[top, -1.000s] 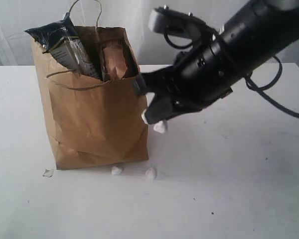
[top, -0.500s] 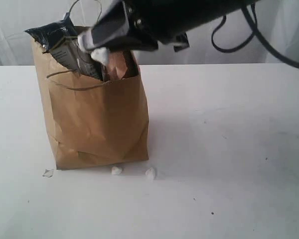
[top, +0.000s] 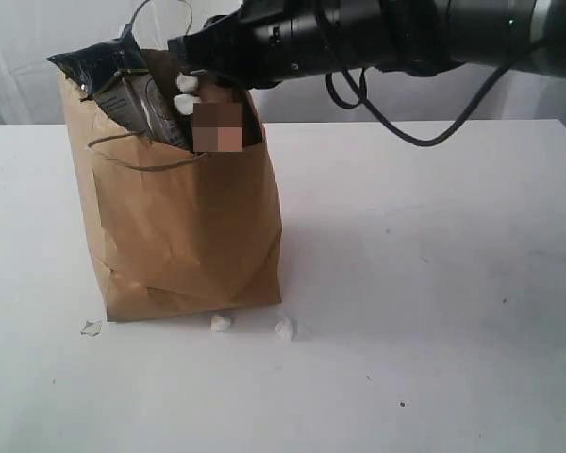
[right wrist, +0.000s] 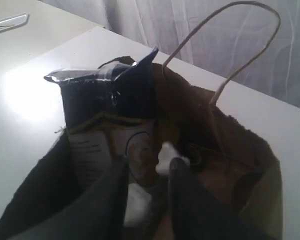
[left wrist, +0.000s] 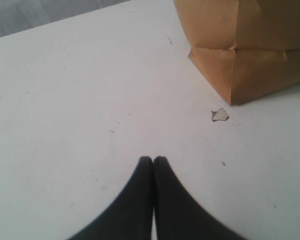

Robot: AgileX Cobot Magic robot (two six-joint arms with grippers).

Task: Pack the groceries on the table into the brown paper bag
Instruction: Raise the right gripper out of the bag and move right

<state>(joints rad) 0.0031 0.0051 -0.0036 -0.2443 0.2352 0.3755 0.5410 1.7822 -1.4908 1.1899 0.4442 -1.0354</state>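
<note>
The brown paper bag (top: 184, 226) stands upright on the table (top: 434, 283). A long dark-blue packet (top: 104, 61) and a brown-red pouch (top: 219, 127) stick up out of its mouth. My right gripper (top: 184, 75) hangs over the bag's opening, jaws parted. In the right wrist view the right gripper (right wrist: 150, 167) has a small white lump (right wrist: 166, 154) at one fingertip and another white lump (right wrist: 137, 205) low between the fingers, below the dark-blue packet (right wrist: 110, 95). My left gripper (left wrist: 153, 160) is shut and empty over the table (left wrist: 65, 100), short of the bag's bottom corner (left wrist: 250, 45).
Two white crumbs (top: 221, 323) (top: 284, 327) and a small torn scrap (top: 91, 327) lie on the table at the bag's base. The same scrap (left wrist: 220, 115) shows in the left wrist view. A twine handle (right wrist: 225, 45) arches over the bag's rim.
My right gripper rose from beside the bag's right side, carrying a white lump, to above the bag's mouth. Its jaws have parted. The left gripper has not moved.
</note>
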